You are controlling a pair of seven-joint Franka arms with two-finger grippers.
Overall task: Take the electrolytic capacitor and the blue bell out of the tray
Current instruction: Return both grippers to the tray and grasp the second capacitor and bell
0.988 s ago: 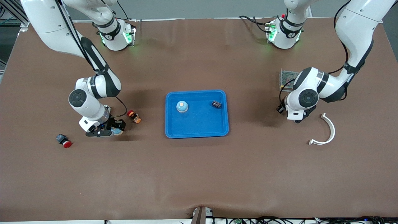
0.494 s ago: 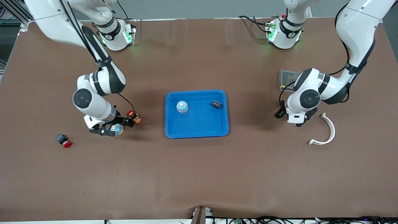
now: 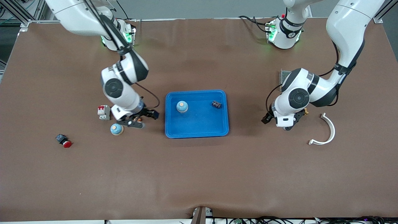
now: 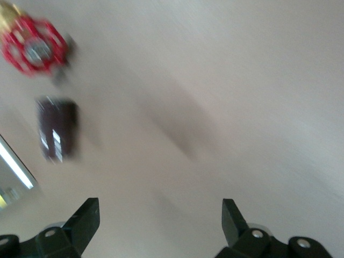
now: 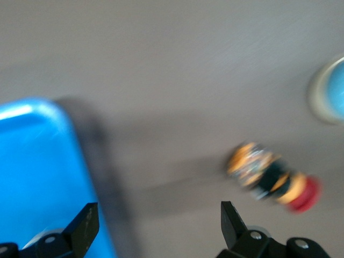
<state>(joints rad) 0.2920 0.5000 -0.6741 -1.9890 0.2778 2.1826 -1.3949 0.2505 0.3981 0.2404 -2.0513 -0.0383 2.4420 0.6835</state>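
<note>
From my end, the biggest thing is the brown mat-covered table (image 3: 199,174), with a blue rectangular plastic tray (image 3: 199,124) sitting about mid-table. Inside the tray there's a small blue dome-shaped bell with an orange button (image 3: 182,106) at the side closer to the right arm's end, and a small black capacitor (image 3: 216,104) near the corner toward the left arm's end. So both are in the tray, well apart from each other.

Right gripper (image 3: 136,119) is low over the table between the tray and a second blue dome bell (image 3: 116,129) that sits on the mat, a bit nearer the front camera than the gripper. On the right wrist feed its fingers (image 5: 80,226) are spread wide with nothing between them, and I can see the tray edge plus an orange-and-black push button with a red cap (image 5: 274,180) on the mat.

Left gripper (image 3: 287,123) hangs over bare table between the tray and a white curved plastic bracket (image 3: 326,130). Wide open too, holding nothing on its wrist feed (image 4: 156,226).

Smaller stuff: a mesh-topped box (image 3: 284,76) mostly hidden by the left arm, a grey-and-red switch block (image 3: 103,112) beside the right arm's wrist, and a black button with a red cap (image 3: 63,140) toward the right arm's end.
</note>
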